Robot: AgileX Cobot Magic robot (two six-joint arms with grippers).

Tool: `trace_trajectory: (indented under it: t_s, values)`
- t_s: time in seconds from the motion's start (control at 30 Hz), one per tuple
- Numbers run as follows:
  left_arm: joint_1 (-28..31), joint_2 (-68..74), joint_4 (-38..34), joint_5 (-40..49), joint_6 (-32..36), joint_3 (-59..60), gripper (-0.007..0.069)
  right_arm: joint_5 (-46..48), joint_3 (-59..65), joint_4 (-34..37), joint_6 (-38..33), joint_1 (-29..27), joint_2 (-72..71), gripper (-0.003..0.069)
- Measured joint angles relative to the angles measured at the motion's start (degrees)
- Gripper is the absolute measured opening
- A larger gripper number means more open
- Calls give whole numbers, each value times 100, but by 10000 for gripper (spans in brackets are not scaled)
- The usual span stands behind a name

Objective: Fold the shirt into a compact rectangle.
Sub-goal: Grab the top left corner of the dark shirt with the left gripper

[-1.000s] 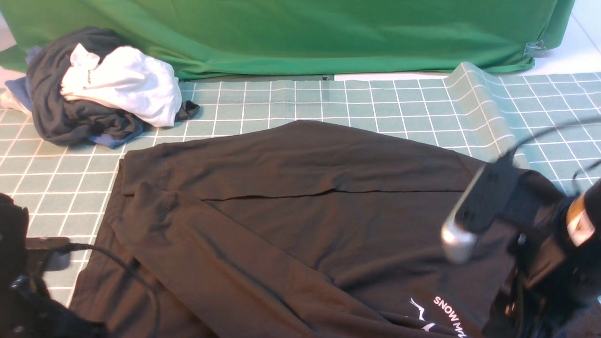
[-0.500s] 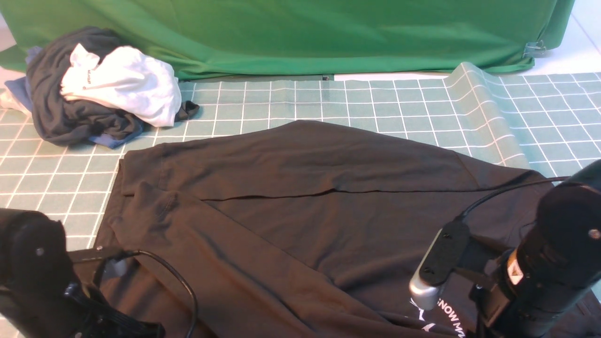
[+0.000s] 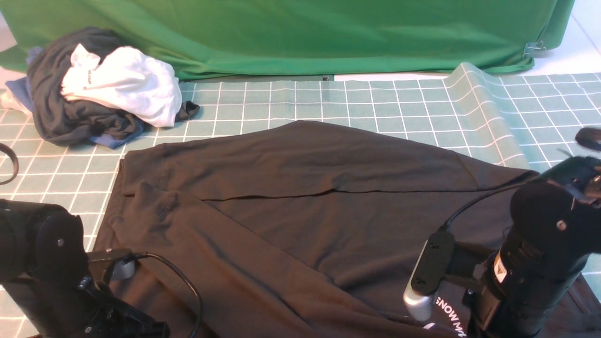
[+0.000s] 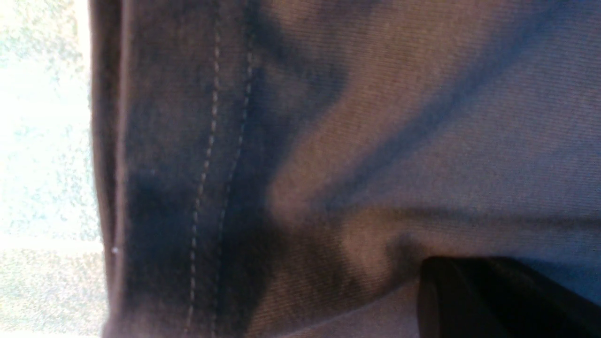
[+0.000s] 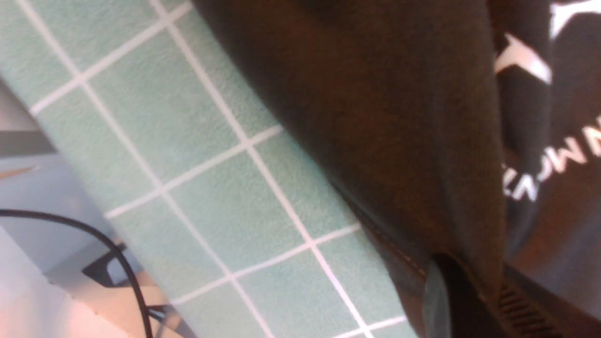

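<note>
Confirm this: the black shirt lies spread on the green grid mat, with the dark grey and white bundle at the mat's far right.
Not quite: the front view shows the dark grey and white bundle at the far left. The black shirt does lie spread on the green grid mat.

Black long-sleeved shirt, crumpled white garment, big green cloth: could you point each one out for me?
black long-sleeved shirt [image 3: 300, 206], front view, middle of its body
crumpled white garment [image 3: 127, 87], front view, its bulging top
big green cloth [image 3: 300, 33], front view, centre of its draped face
</note>
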Motion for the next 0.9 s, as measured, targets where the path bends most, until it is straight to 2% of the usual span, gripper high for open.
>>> trace_trajectory:
  t_s: [0.37, 0.6, 0.77, 0.87, 0.9]
  values:
    - [0, 25, 0, 18, 38, -19, 61, 121, -260, -2, -17, -1080, -222, 21]
    - [0, 25, 0, 7, 180, -19, 62, -123, -260, 8, -130, -1268, -120, 31]
    - [0, 25, 0, 7, 201, -25, 62, -602, -271, -157, -145, -1274, 63, 129]
    - [0, -16, 0, 26, 205, -80, 62, -817, -385, -463, 276, -1274, 114, 246]
    - [0, -65, 5, 64, 226, -100, 62, -747, -517, -557, 492, -1279, 114, 311]
